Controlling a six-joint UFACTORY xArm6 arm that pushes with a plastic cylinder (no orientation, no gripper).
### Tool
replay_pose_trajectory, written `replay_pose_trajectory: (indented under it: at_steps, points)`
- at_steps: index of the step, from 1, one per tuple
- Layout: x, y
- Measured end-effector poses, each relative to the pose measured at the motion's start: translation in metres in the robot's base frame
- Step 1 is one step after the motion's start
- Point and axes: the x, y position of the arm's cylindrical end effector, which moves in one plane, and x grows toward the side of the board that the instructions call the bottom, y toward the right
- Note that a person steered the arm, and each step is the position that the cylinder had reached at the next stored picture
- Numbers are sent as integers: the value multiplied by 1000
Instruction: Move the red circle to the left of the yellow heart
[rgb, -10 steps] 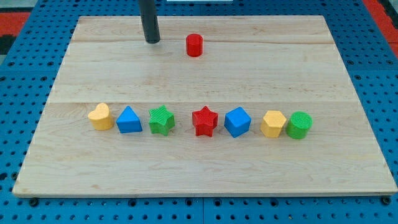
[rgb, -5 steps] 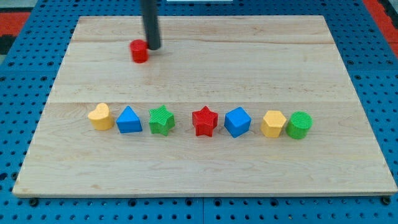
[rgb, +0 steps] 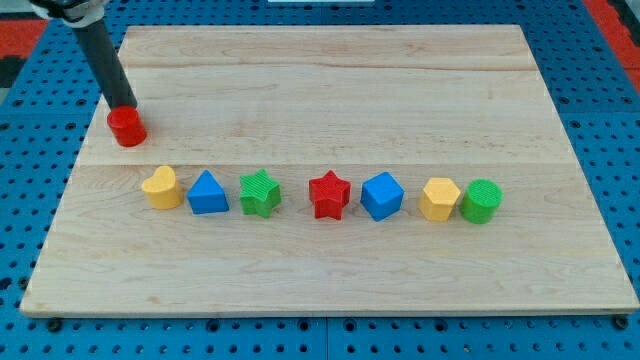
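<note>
The red circle lies near the board's left edge, above and a little left of the yellow heart. My tip touches the red circle's upper edge, with the rod leaning up toward the view's top left. The yellow heart is the leftmost block of a row across the board's middle.
The row runs rightward from the heart: blue triangle, green star, red star, blue cube, yellow hexagon, green cylinder. The wooden board lies on a blue pegboard.
My tip has swept from the board's top middle down to the left. The red circle has moved with it, from the top middle to just above the yellow heart.
</note>
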Motion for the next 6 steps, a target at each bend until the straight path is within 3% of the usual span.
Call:
replay_pose_trajectory:
  at_steps: [1,3,6]
  points:
    - [43,-1]
    - [27,27]
    - [62,-10]
